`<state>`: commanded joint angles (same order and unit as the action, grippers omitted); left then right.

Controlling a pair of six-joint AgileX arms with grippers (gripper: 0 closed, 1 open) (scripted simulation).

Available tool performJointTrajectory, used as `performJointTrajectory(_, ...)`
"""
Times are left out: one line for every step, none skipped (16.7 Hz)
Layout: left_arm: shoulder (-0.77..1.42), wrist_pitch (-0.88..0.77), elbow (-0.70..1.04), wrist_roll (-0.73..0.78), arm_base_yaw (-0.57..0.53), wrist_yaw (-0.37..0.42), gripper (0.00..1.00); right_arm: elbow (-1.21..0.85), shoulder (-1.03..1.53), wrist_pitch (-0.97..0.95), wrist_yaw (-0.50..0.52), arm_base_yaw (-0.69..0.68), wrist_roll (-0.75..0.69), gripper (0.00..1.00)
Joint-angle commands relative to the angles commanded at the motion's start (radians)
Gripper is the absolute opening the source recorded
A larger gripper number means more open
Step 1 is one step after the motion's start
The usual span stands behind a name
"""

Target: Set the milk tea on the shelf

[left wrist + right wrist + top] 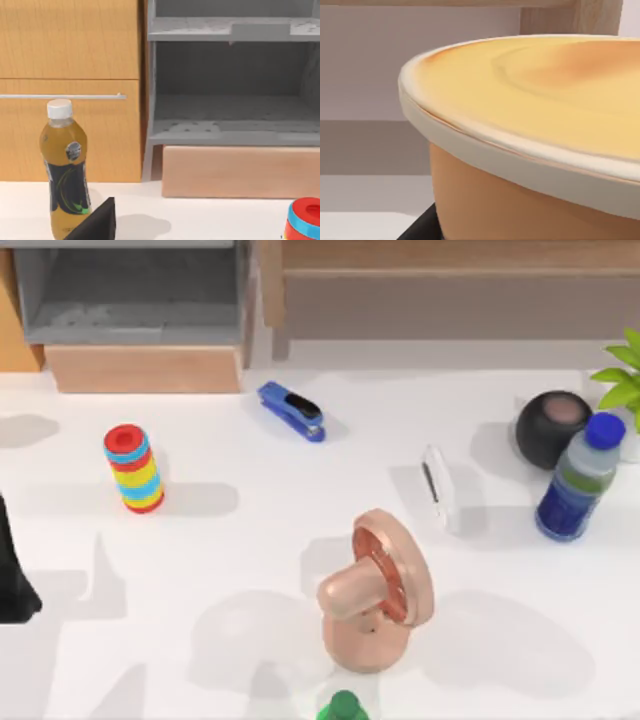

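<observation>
The milk tea [530, 150] is an orange cup with a cream lid, seen very close in the right wrist view. My right gripper is shut on it, and a dark fingertip [422, 227] lies against the cup's side. Behind the cup stand the brownish-grey recess and a light-wood post of the shelf [370, 75]. From above, the shelf [450, 300] runs along the table's back right. My left arm [12, 585] is parked at the left edge.
On the table are a blue stapler [292, 410], a striped can [134, 468], a pink round object [375, 585], a white box [440, 488], a black ball [553, 428], a blue bottle [580, 480] and a green cap [342, 707]. A grey-lined compartment [130, 290] stands back left, a yellow bottle [65, 175] beside it.
</observation>
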<state>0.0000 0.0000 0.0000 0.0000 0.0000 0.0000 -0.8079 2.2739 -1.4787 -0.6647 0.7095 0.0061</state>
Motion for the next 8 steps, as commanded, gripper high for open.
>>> performJointTrajectory(0.000, 0.000, 0.000, 0.000, 0.000, 0.000, 1.00, 0.002, -0.010, 0.009, 0.000, 0.000, 0.000, 0.00)
performJointTrajectory(0.000, 0.000, 0.000, 0.000, 0.000, 0.000, 1.00, 0.004, -0.021, 0.018, 0.000, 0.000, 0.001, 0.00)
performJointTrajectory(0.000, 0.000, 0.000, 0.000, 0.000, 0.000, 1.00, 0.004, -0.029, 0.025, 0.000, 0.000, 0.001, 0.00)
performJointTrajectory(0.000, 0.000, 0.000, 0.000, 0.000, 0.000, 1.00, 0.004, -0.031, 0.026, 0.000, 0.000, 0.001, 0.00)
performJointTrajectory(0.000, 0.000, 0.000, 0.000, 0.000, 0.000, 1.00, 0.004, -0.031, 0.026, 0.000, 0.000, 0.001, 0.00)
performJointTrajectory(0.000, 0.000, 0.000, 0.000, 0.000, 0.000, 1.00, 0.002, -0.027, 0.024, -0.001, 0.000, 0.002, 0.00)
performJointTrajectory(0.000, 0.000, 0.000, 0.000, 0.000, 0.000, 1.00, 0.002, -0.027, 0.024, -0.001, 0.000, 0.002, 0.00)
performJointTrajectory(0.000, 0.000, 0.000, 0.000, 0.000, 0.000, 1.00, -0.007, -0.036, 0.020, 0.004, -0.005, 0.002, 0.00)
